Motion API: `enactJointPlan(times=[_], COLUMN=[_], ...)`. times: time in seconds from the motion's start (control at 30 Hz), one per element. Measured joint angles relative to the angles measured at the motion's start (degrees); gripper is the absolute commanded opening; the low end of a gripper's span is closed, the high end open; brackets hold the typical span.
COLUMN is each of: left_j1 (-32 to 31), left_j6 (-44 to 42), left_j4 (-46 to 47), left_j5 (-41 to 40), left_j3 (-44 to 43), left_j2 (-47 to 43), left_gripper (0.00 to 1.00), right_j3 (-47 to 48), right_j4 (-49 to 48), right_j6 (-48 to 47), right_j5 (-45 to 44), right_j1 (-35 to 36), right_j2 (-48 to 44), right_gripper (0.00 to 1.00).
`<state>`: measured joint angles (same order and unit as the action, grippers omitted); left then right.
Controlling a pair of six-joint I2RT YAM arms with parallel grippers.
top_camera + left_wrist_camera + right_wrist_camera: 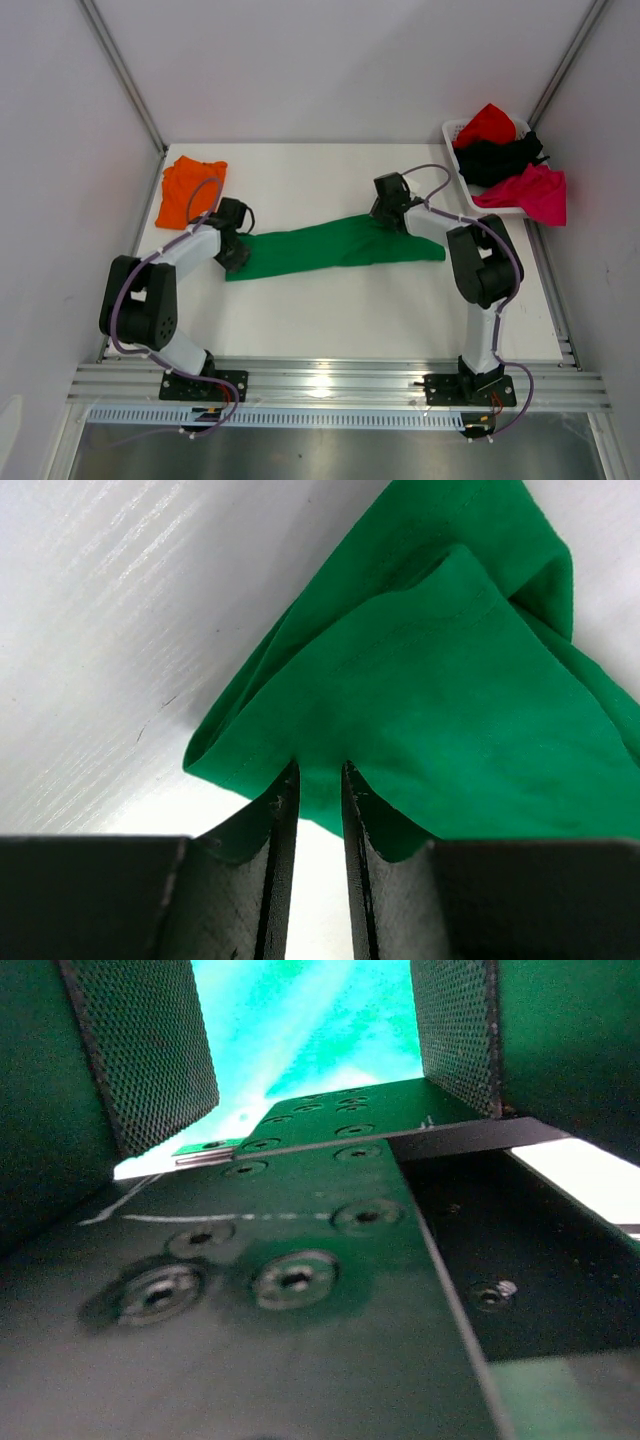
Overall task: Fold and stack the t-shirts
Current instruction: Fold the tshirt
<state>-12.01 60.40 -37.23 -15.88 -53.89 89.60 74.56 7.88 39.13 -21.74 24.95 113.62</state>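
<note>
Two claws meet one green t-shirt (pixel 330 245), which lies as a long, narrow band across the middle of the white bench (pixel 330 320). The left claw (pixel 320 780) is at the band's left end. Its fingers are drawn narrow, with the slit between them empty and the green cloth lying beyond their tips.

The right claw (pixel 315 1020) sits over the band's right part with its mesh-faced pads (pixel 150 1050) wide apart. The cloth beyond them is washed out to a bright glare, and whether either pad touches it cannot be told. Seen from above, both claws' tips are covered by their own wrists.

An orange t-shirt (pixel 190 188) lies in a compact, roughly folded pile at the far left corner, near the left arm. In a white basket (pixel 452 133) at the far right, a red t-shirt (pixel 487 122), a black t-shirt (pixel 497 155) and a magenta t-shirt (pixel 530 192) are bunched up, their outlines unreadable. The magenta one spills over the basket's near rim.
</note>
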Motion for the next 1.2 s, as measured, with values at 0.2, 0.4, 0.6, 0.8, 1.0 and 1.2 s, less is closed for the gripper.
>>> enactJointPlan(times=[0.2, 0.4, 0.6, 0.8, 1.0, 1.2], left_j1=[0.0, 0.0, 0.0, 0.0, 0.0, 0.0], left_j6=[0.0, 0.0, 0.0, 0.0, 0.0, -0.9], left_j4=[0.9, 1.2, 1.6, 2.1, 2.2, 2.2], left_j5=[0.2, 0.2, 0.2, 0.2, 0.2, 0.2], left_j3=[0.7, 0.8, 0.9, 1.0, 1.0, 1.0], left_j2=[1.0, 1.1, 1.1, 1.1, 1.1, 1.1], left_gripper=[0.26, 0.25, 0.25, 0.25, 0.25, 0.25], right_j3=[0.2, 2.4, 4.7, 9.0, 12.4, 12.4], right_j4=[-0.3, -1.4, -3.8, -4.6, -4.7, -4.8], right_j6=[-0.5, -1.9, -4.3, -6.1, -7.2, -7.3], right_j5=[0.2, 0.9, 2.5, 2.7, 2.8, 2.8], right_j1=[0.0, 0.0, 0.3, 0.9, 1.2, 1.8], right_j2=[1.4, 3.5, 4.0, 4.0, 4.5, 4.5], right_gripper=[0.55, 0.55, 0.55, 0.55, 0.55, 0.55])
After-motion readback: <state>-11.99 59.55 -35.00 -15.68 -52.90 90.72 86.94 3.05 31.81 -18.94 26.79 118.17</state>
